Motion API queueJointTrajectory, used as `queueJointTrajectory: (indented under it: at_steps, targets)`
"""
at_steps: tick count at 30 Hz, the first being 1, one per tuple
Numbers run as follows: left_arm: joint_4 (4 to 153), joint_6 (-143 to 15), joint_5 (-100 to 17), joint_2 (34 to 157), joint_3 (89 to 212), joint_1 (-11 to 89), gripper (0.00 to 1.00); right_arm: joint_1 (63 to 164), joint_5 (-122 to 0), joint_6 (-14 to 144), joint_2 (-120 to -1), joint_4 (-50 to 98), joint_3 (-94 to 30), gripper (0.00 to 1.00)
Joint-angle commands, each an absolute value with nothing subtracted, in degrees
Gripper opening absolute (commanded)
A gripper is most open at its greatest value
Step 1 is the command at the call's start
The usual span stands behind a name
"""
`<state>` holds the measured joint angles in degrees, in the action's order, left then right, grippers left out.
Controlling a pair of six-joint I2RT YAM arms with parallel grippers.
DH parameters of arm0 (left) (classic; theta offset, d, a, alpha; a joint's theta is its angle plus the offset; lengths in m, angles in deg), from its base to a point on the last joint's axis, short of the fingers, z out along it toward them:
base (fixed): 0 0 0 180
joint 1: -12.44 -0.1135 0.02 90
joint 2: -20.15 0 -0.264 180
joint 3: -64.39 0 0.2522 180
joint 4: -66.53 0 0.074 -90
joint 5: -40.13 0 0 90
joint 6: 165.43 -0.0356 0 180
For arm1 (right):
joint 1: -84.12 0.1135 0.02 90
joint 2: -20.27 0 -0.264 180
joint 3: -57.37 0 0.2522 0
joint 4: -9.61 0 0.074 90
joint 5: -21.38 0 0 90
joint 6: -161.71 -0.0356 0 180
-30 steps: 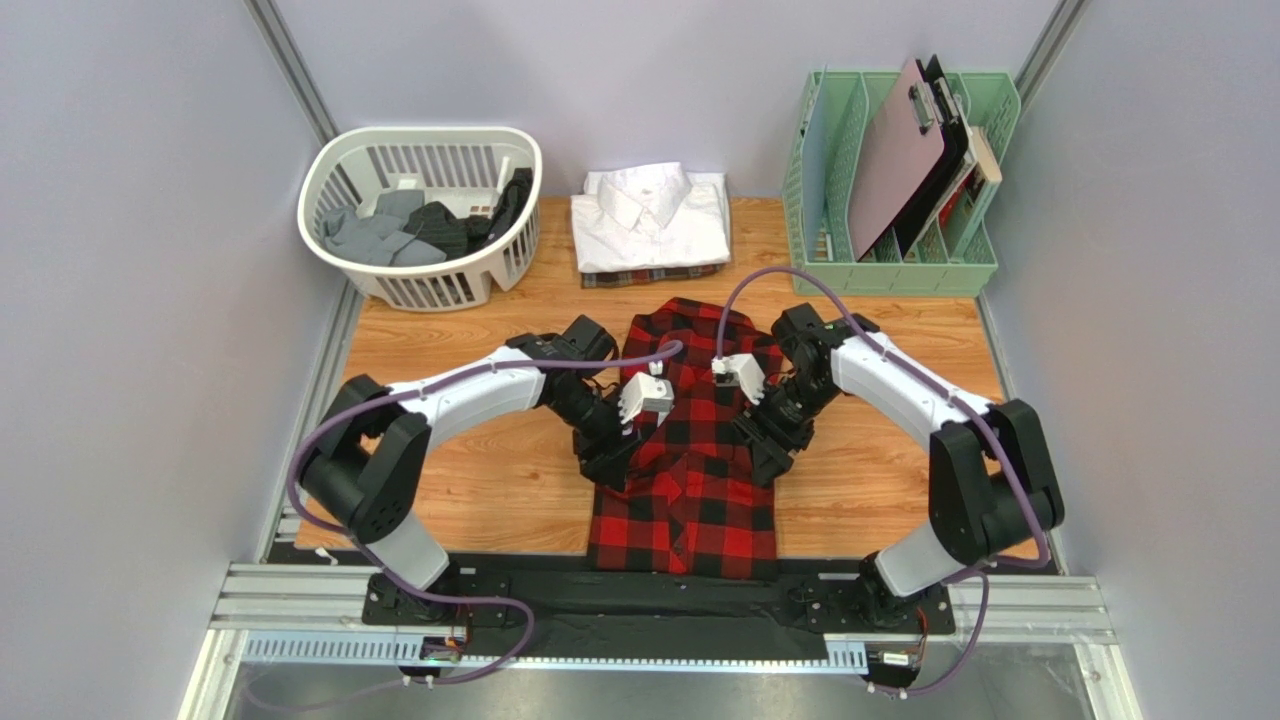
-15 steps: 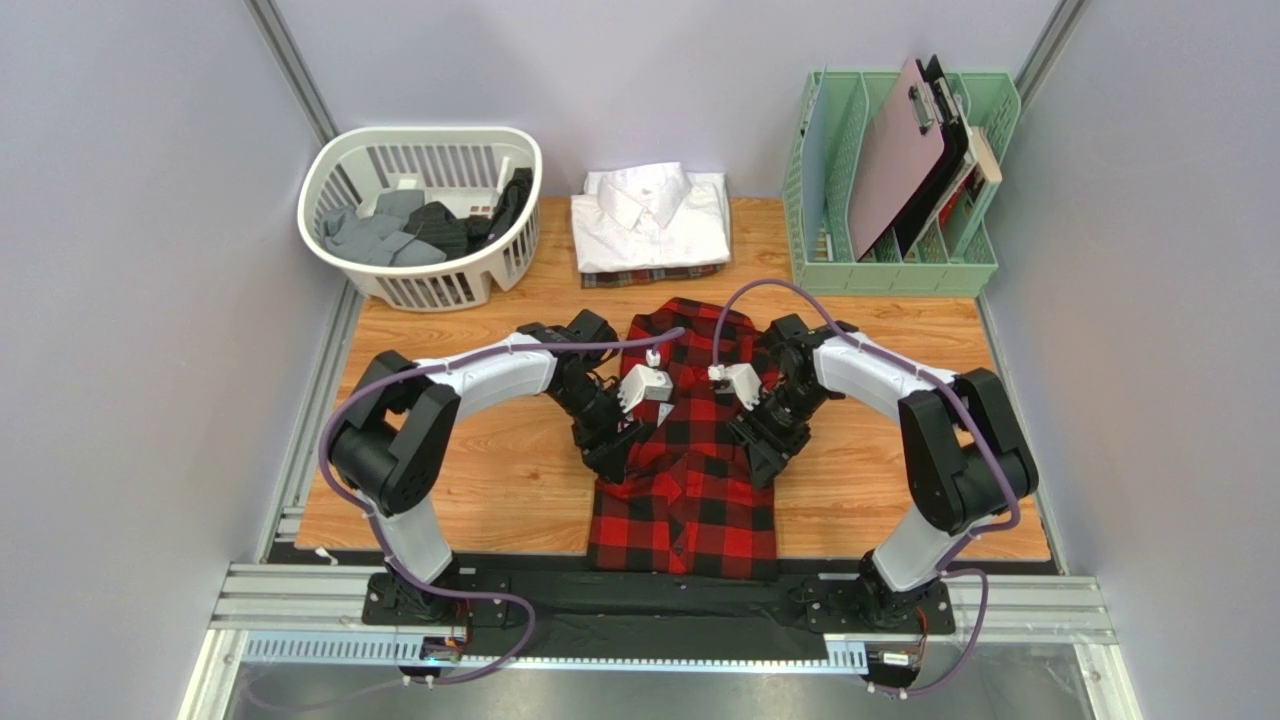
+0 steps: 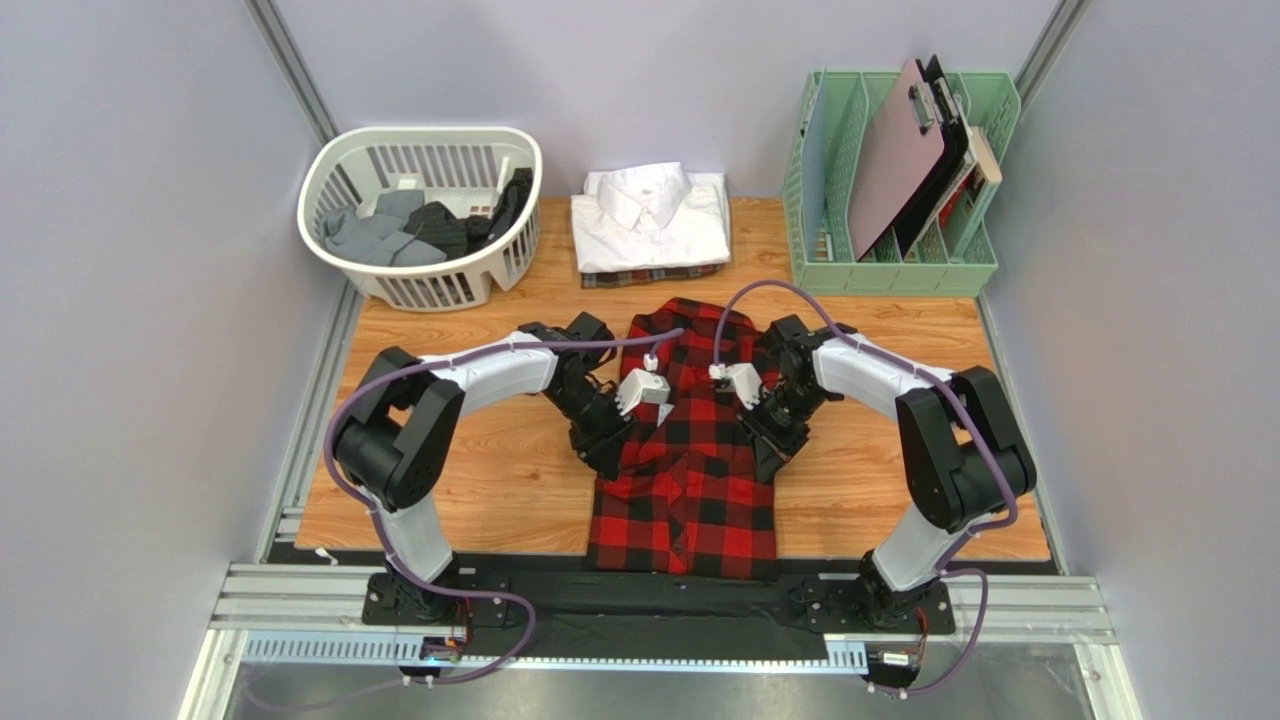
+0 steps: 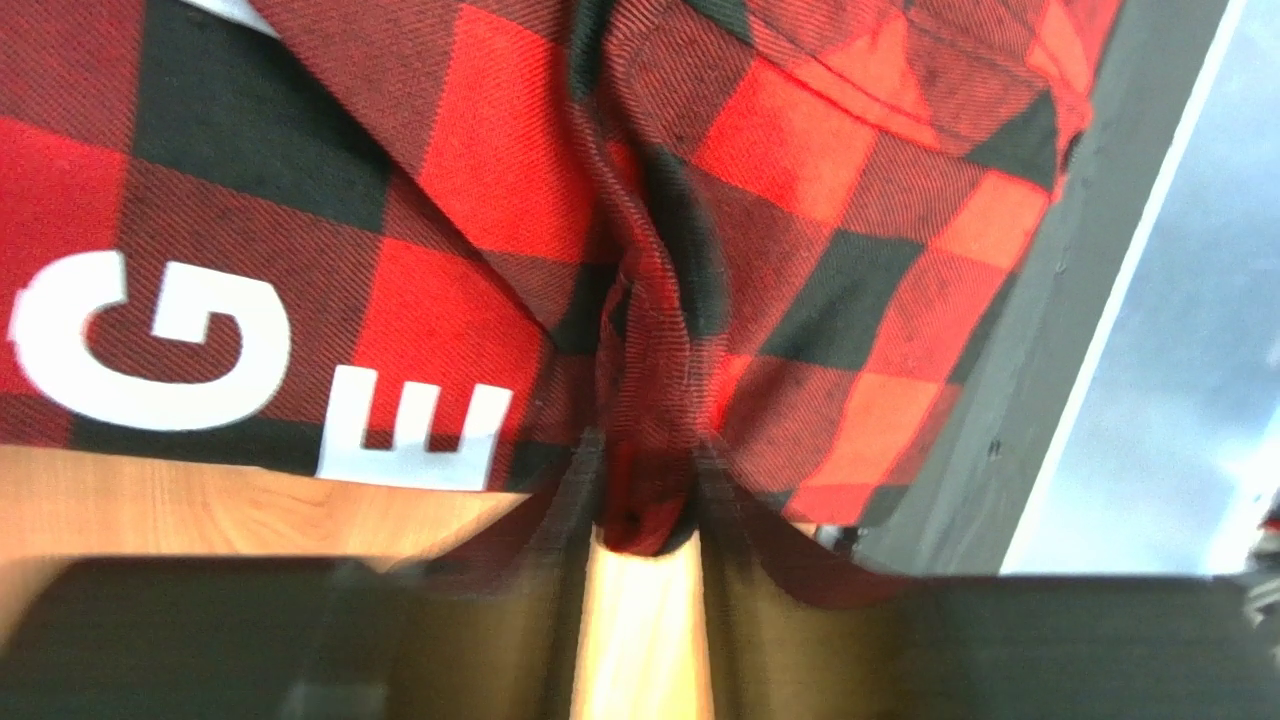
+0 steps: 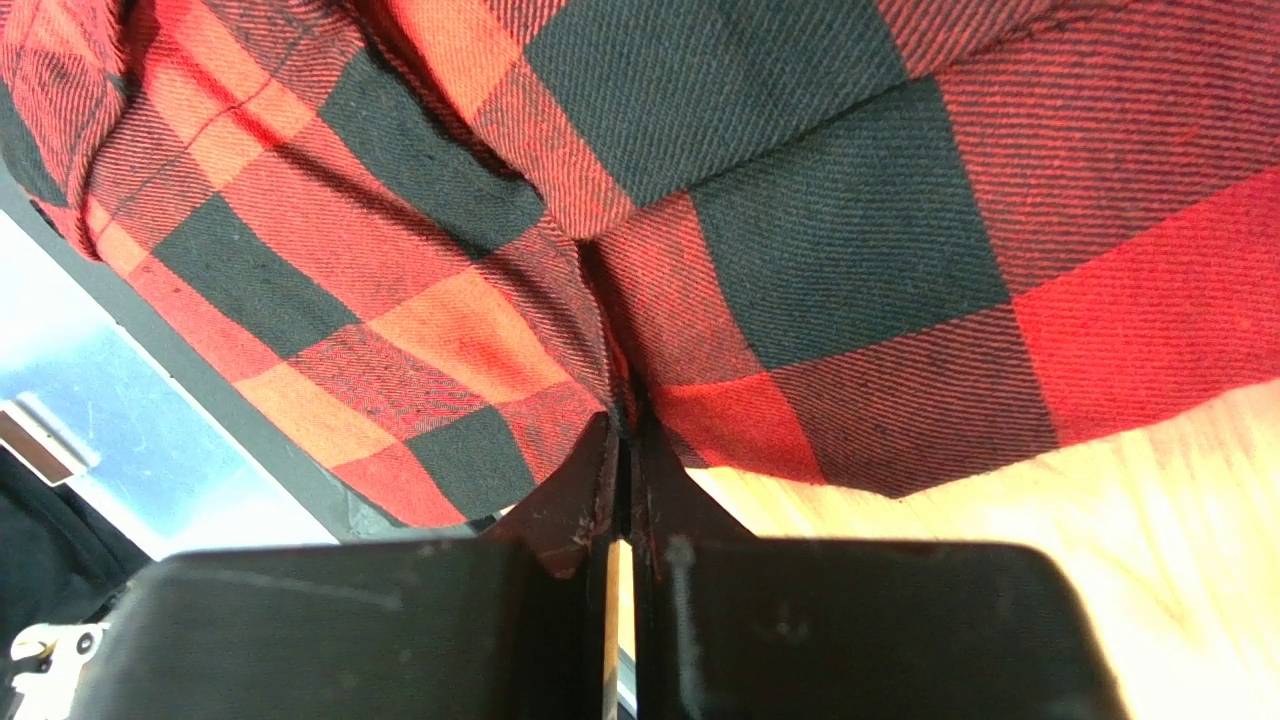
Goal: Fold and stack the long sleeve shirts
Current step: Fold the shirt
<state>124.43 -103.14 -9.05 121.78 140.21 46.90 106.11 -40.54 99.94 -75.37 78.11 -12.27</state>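
Tabletop point(image 3: 451, 495); flannel shirt point(image 3: 684, 503) edges within left end effector point(image 4: 646, 518), right end effector point(image 5: 624, 450)

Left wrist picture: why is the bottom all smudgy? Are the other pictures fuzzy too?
Left wrist view: the left hand looks smeared, probably too close to the lens; the red-and-black checked flannel shirt is sharper. Right wrist view: crisp weave, wooden table glaring pale at lower right. Top view: evenly lit, sharp.

Basket: white slotted plastic laundry basket point(image 3: 436, 281), far left corner, holding grey and black crumpled cloths point(image 3: 394, 228).
Rack: mint-green plastic file rack point(image 3: 902, 278), far right corner, holding a mauve clipboard point(image 3: 902, 158).
Surface: light wooden tabletop point(image 3: 496, 480).
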Motion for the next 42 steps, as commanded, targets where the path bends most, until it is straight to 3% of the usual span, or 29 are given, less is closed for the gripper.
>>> queueJointTrajectory:
  at_steps: [1,2,3,14,23,33,35,38,39,40,42]
  targets:
    - [127.2,-105.3,-6.1,122.0,142.6,46.7,0.16,106.3,-39.4,98.8,-72.3,77.5,-12.6,0.00]
    - [127.8,-105.4,-6.1,121.7,142.6,46.7,0.02,106.3,-39.3,98.8,-71.6,77.9,-12.6,0.00]
    - [127.8,-105.5,-6.2,121.0,142.4,46.7,0.00,106.3,-39.2,98.8,-70.9,78.3,-12.8,0.00]
    - [129.6,-105.9,-7.8,114.3,147.2,45.1,0.00,103.6,-39.6,101.8,-64.0,83.1,-16.2,0.00]
    - [128.2,-104.9,-10.9,125.5,155.1,40.9,0.00,98.4,-40.2,102.7,-76.7,81.7,-26.3,0.00]
    - [127.1,-102.4,-12.8,132.8,157.0,40.8,0.00,98.4,-41.0,101.9,-83.4,78.5,-24.9,0.01]
    - [127.1,-101.9,-13.4,132.6,156.7,40.7,0.00,98.4,-40.8,101.3,-83.3,79.3,-25.9,0.17]
    - [127.2,-100.8,-10.4,129.6,155.5,38.6,0.09,98.4,-40.0,100.5,-81.3,82.0,-27.8,0.37]
    - [126.9,-100.4,-8.7,128.3,154.1,37.7,0.22,98.3,-39.8,99.9,-79.3,82.6,-28.2,0.42]
    - [126.4,-98.7,-5.9,126.6,153.3,36.8,0.27,98.3,-39.2,98.6,-77.9,83.8,-28.4,0.51]
    - [124.5,-96.8,-3.5,121.2,150.0,34.9,0.44,98.3,-38.1,97.0,-73.3,84.5,-27.8,0.57]
